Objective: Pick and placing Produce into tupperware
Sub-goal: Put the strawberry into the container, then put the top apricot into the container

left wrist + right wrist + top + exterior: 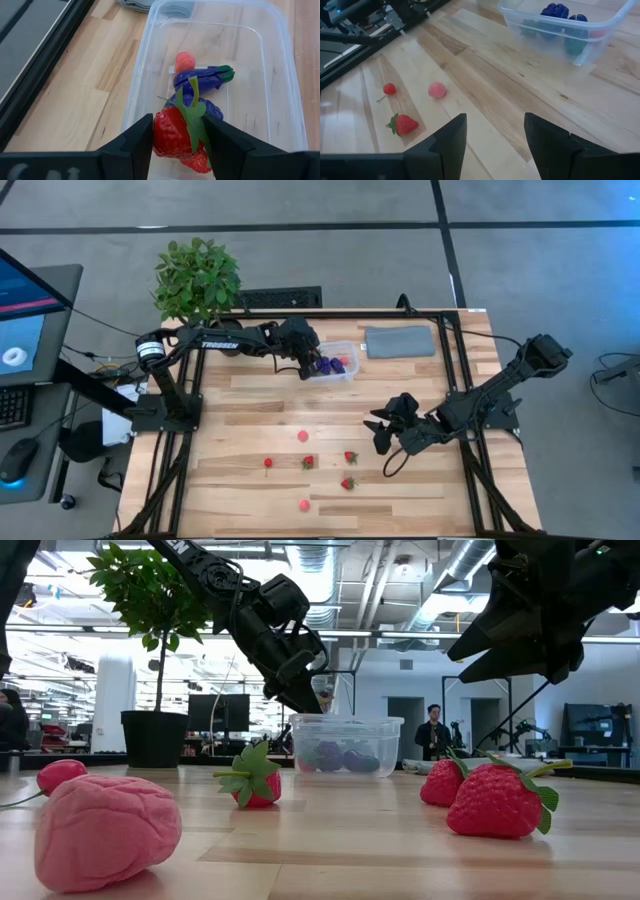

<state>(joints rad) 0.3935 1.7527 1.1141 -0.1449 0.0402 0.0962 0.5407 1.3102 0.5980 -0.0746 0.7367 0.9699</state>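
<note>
A: What is shown only by the left wrist view?

B: The left gripper (176,137) is seen closed on a strawberry (172,132), held over the tupperware (280,60). Inside, two purple pieces (202,79), one pink piece (184,61) and one red piece are counted. In the high view these contents are partly hidden by the gripper.

A: And the loose produce?

B: In the high view, six pieces are counted on the surface (250,410): three strawberries (350,457), three small round pieces (303,436). The right gripper (495,135) is seen partly open, empty, above the surface.
</note>
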